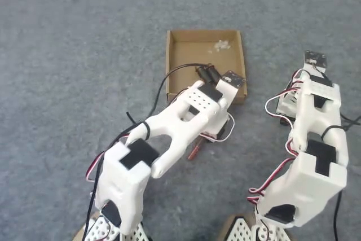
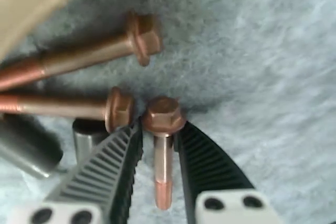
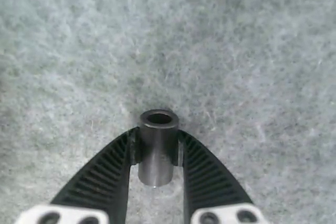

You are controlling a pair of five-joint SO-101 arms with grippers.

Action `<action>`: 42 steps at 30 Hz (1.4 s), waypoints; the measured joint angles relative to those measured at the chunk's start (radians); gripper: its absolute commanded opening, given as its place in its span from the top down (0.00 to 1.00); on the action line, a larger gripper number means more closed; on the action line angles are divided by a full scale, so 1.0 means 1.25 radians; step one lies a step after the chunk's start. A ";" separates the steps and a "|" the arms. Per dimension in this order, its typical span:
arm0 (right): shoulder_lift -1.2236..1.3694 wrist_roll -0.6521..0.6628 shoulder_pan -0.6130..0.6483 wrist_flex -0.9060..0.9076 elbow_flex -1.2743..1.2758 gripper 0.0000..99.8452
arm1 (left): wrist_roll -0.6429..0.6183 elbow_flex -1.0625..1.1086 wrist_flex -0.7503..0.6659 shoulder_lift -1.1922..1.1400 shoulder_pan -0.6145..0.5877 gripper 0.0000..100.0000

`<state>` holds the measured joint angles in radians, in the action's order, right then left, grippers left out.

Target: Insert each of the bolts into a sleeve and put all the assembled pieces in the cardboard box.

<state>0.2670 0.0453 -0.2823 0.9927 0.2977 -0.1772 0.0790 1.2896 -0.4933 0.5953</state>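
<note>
The left pincer [image 2: 159, 129] is still part open around a copper bolt [image 2: 163, 148]. Its head pokes out past the tips. Two more bolts [image 2: 94, 51] lie just beside it on the grey tabletop [image 1: 67, 71], with a spare dark sleeve [image 2: 89, 136] close by. The right pincer [image 3: 157, 136] is clamped on a sleeve [image 3: 157, 153], and the sleeve's open hole shows at its far end. The cardboard box [image 1: 169, 60] sits near the left arm.

I think this is just before the joining step. The left arm still has to grip its part. Then the bolt's thin end has to line up with the hole and slide straight in. The hole is small, so the aim must be good.
</note>
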 measured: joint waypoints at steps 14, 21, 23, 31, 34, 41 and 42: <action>0.000 0.000 0.000 0.000 0.000 0.99 | 0.085 -0.036 0.015 -0.026 0.023 0.99; 0.000 0.000 0.000 0.000 0.000 0.99 | 0.085 0.101 -0.085 0.081 0.023 0.99; 0.000 0.000 0.000 0.000 0.000 0.99 | 0.085 0.158 -0.120 0.133 0.022 0.99; 0.000 0.000 0.000 0.000 0.000 0.99 | 0.088 0.331 -0.182 0.398 0.011 0.99; 0.000 0.000 0.000 0.000 0.000 0.99 | 0.086 0.372 -0.214 0.464 -0.032 0.99; 0.000 0.000 0.000 0.000 0.000 0.99 | 0.072 0.390 -0.253 0.552 -0.183 0.99; 0.000 0.000 0.000 0.000 0.000 0.99 | 0.049 0.390 -0.253 0.562 -0.207 0.99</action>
<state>0.2670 0.0453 -0.2823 0.9927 0.2977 -0.1158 0.5669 0.9735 0.2094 0.3360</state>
